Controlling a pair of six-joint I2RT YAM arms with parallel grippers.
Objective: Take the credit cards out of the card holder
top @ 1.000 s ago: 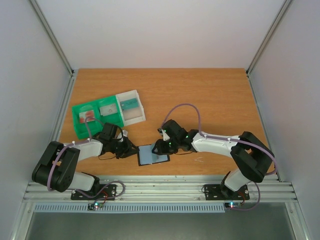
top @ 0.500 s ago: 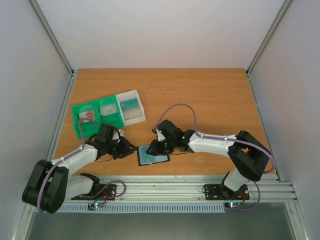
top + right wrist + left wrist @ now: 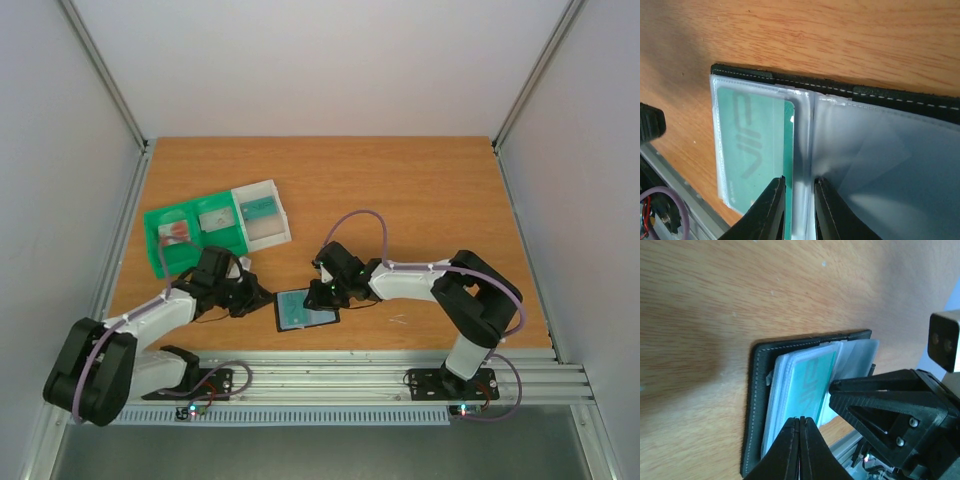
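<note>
The table [image 3: 420,200] carried all items in its near-left part. The green tray [image 3: 150,240] sat at 9 o'clock on the table. The clear-white box [image 3: 268,232] touched it at its 2 o'clock side. Both held small cards, but their detail was too small to tell.

The card holder [image 3: 305,310] lay open and flat at 6 o'clock, close to the near edge, its clear sleeves facing up.

The left gripper [image 3: 255,297] was at the holder's 9 o'clock side. In the left wrist view its fingers [image 3: 790,450] were pressed fully together, tips over the sleeve edge. Whether they pinched anything could not be told.

The right gripper [image 3: 318,293] was at the holder's 12 o'clock side. Its fingers [image 3: 771,205] stood a narrow gap apart, still open over the fold between the sleeves.

A teal credit card [image 3: 765,140] remained inside one sleeve.
</note>
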